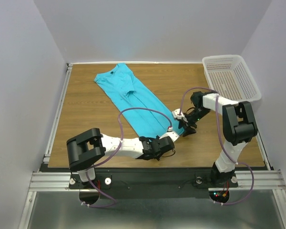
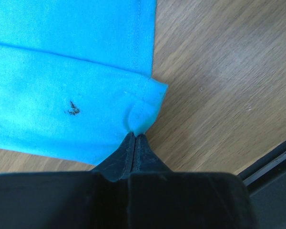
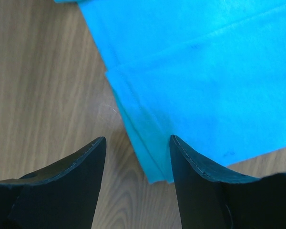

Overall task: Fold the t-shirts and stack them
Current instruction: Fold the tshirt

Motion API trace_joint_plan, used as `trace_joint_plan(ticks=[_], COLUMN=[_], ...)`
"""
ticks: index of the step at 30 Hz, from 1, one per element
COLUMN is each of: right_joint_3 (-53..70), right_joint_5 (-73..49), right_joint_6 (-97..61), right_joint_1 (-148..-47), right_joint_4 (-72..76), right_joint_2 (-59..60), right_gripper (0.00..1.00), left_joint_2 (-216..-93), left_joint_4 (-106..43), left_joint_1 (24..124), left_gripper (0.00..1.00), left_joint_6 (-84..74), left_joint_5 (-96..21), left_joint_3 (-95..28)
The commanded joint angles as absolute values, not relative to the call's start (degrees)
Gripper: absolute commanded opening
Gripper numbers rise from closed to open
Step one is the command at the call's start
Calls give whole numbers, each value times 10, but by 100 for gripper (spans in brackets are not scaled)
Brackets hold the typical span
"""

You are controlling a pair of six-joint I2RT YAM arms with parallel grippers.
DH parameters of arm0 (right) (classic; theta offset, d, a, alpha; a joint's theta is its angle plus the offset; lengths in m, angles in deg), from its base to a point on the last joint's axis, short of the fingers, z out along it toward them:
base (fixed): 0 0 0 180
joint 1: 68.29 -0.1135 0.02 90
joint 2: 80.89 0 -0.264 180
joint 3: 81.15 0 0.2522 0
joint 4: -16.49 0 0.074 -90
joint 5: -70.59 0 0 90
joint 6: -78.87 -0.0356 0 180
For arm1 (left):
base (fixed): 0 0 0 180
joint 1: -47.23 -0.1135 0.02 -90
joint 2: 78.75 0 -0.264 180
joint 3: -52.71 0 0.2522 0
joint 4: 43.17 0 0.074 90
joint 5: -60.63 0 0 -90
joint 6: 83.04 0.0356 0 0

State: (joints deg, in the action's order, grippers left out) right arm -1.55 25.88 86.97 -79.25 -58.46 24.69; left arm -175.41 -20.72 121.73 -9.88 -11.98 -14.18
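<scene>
Bolted side by side at the near edge, the left arm (image 1: 109, 145) and right arm (image 1: 236, 124) both reached in to the same end of the cloth. Across the wooden table (image 1: 86, 114) a single turquoise t-shirt (image 1: 133, 98) lay as a long narrow strip. Its long axis ran diagonally, from the neck at the far left down to the hem at the near right, and that hem end lay directly under the two grippers.

A white basket (image 1: 231, 78) stood in the far right corner, well apart from the shirt.

At the hem's near corner the left gripper (image 2: 135, 138) was clenched on the fabric, its jaws pressed together with a small pucker of cloth (image 2: 62, 71) rising just past the tips. At the hem's other corner the right gripper (image 3: 137, 138) stood released. Its jaws straddled the edge of the shirt (image 3: 205, 86), with nothing pinched between them.

Any fold from here would likely carry the hem along the strip toward the neck, up and to the far left, once the right jaws closed. Bare wood lay open on both sides of the strip for that sweep. The table's dark front edge sat close behind the left gripper, leaving little room toward the near side.
</scene>
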Motion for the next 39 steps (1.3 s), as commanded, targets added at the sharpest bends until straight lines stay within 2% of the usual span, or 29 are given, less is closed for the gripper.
trace_joint_plan(ticks=[1,6,11,16,21,27,28,35,39], right_joint_3=[-11,-39,-72,-98,-114,-118,-116,-62,-10], right_joint_5=[212,169,153,140,145,177,184,239,266], right_joint_6=[849,801,785,779,775,745,739,661,660], right_joint_1=[-802,-819,-824,-826,-826,-826,-825,-826,-825], right_joint_4=[-536,-482,-428,-410,-407,-410,-410,-442,-509], right_joint_2=[249,248,234,219,204,183,176,164,183], right_gripper=[62,58,44,22,11,9,1,1,1], left_joint_2=[-1739,-1732,-1707,-1679,-1658,-1644,-1643,-1619,-1597], left_joint_4=[-189,-196,-208,-225,-245,-253,-254,-256,-263], left_joint_1=[1218,1218,1211,1190,1168,1154,1154,1146,1134], left_gripper=[0,0,0,0,0,0,0,0,0], left_joint_6=[-104,-104,-109,-111,-113,-109,-109,-110,-111], left_joint_5=[-157,-159,-168,-180,-200,-216,-219,-222,-230], left_joint_3=[-121,-119,-111,-97,-83,-77,-77,-73,-66])
